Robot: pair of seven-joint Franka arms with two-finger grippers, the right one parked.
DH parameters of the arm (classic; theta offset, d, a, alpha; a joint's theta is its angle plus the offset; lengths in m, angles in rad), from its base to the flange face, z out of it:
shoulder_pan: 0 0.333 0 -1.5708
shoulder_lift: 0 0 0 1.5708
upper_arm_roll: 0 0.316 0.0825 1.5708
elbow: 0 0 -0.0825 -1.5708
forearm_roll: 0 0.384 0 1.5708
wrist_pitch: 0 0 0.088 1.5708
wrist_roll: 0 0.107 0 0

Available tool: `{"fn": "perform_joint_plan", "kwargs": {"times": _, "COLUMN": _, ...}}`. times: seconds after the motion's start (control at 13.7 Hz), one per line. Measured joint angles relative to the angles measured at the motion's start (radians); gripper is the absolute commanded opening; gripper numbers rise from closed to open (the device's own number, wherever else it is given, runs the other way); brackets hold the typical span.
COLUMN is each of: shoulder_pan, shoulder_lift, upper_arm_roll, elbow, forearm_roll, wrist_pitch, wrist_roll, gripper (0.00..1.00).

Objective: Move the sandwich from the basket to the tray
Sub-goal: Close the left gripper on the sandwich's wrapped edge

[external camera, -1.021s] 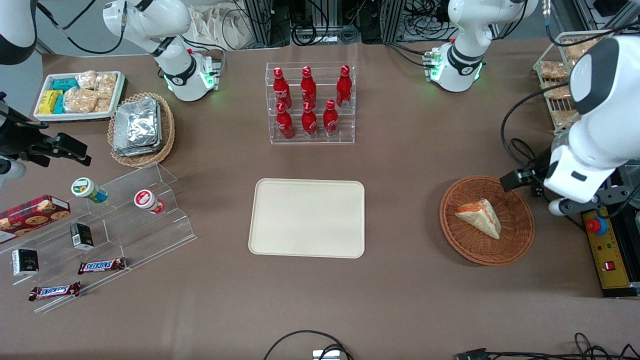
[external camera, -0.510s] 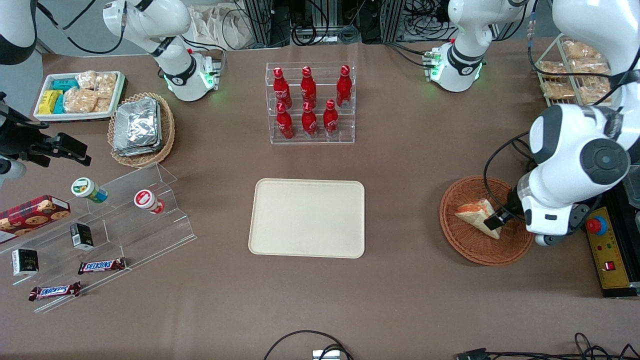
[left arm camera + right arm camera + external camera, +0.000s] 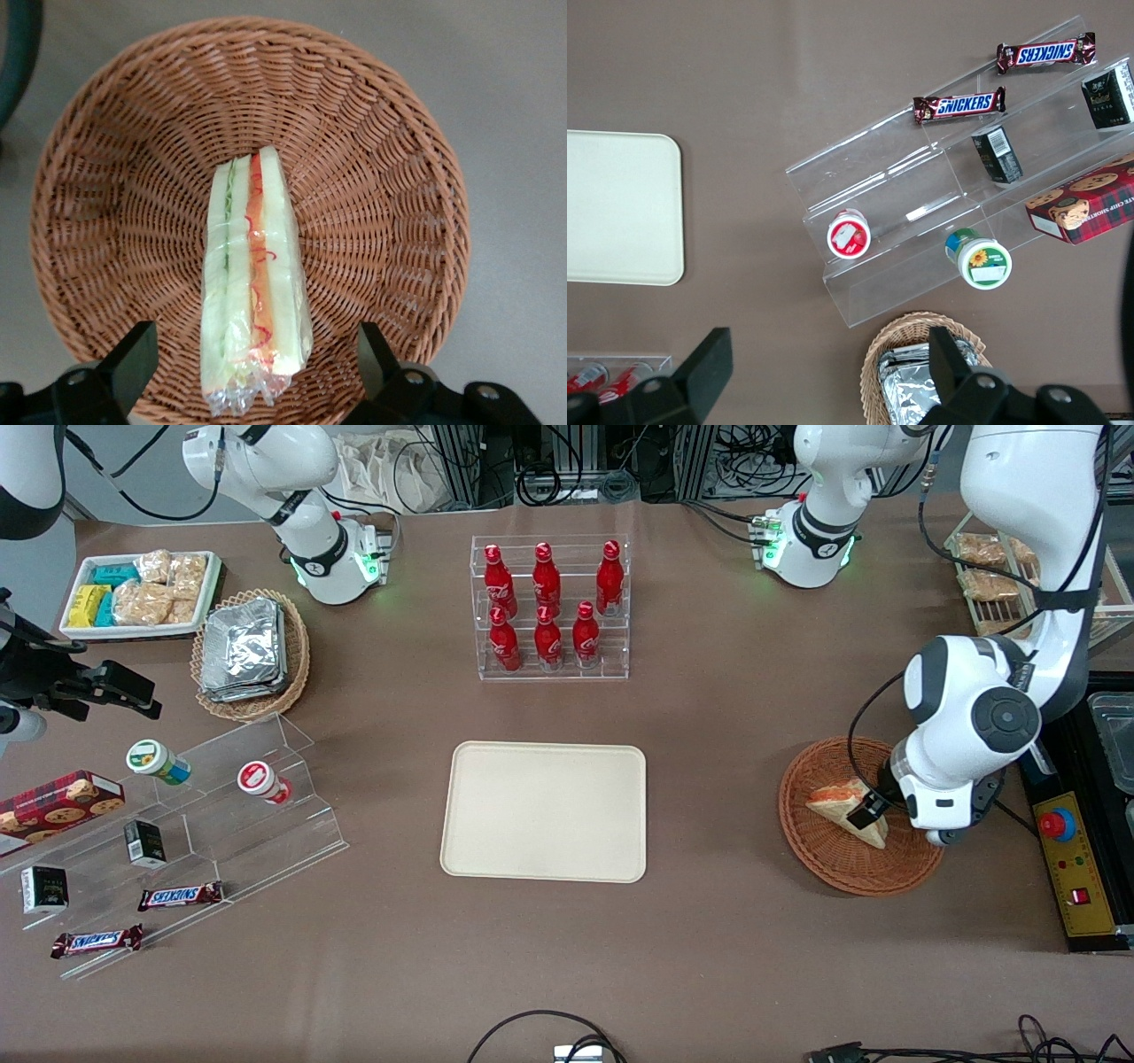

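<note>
The sandwich is a wrapped wedge of white bread with orange and green filling, lying in the reddish-brown wicker basket toward the working arm's end of the table. My left gripper hangs just above the basket over the sandwich's wide end. In the left wrist view the sandwich lies edge-up in the middle of the basket. The gripper is open, and its black fingers stand apart on either side of the sandwich without touching it. The cream tray lies empty at mid-table.
A clear rack of red bottles stands farther from the front camera than the tray. A stepped acrylic stand with snacks, a tan basket of foil packets and a white snack tray lie toward the parked arm's end. A yellow control box is beside the basket.
The left arm has come down over the basket. Its gripper came mainly straight down over the sandwich. The sandwich has not moved.
</note>
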Motion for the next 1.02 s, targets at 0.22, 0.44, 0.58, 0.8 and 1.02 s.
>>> {"fn": "perform_joint_plan", "kwargs": {"times": 0.22, "shoulder_pan": 0.0, "shoulder_lift": 0.017, "upper_arm_roll": 0.002, "elbow": -0.024, "forearm_roll": 0.0, "wrist_pitch": 0.045, "wrist_roll": -0.007, "gripper": 0.99}}
{"fn": "perform_joint_plan", "kwargs": {"times": 0.44, "shoulder_pan": 0.004, "shoulder_lift": 0.043, "upper_arm_roll": 0.005, "elbow": -0.025, "forearm_roll": 0.0, "wrist_pitch": 0.058, "wrist_roll": -0.012, "gripper": 0.91}}
{"fn": "perform_joint_plan", "kwargs": {"times": 0.58, "shoulder_pan": 0.006, "shoulder_lift": 0.056, "upper_arm_roll": 0.006, "elbow": -0.025, "forearm_roll": 0.0, "wrist_pitch": 0.067, "wrist_roll": -0.013, "gripper": 0.64}}
{"fn": "perform_joint_plan", "kwargs": {"times": 0.8, "shoulder_pan": 0.007, "shoulder_lift": 0.07, "upper_arm_roll": 0.006, "elbow": -0.025, "forearm_roll": 0.0, "wrist_pitch": 0.069, "wrist_roll": -0.014, "gripper": 0.01}}
{"fn": "perform_joint_plan", "kwargs": {"times": 1.02, "shoulder_pan": 0.007, "shoulder_lift": 0.072, "upper_arm_roll": 0.004, "elbow": -0.02, "forearm_roll": 0.0, "wrist_pitch": 0.062, "wrist_roll": -0.009, "gripper": 0.0}}
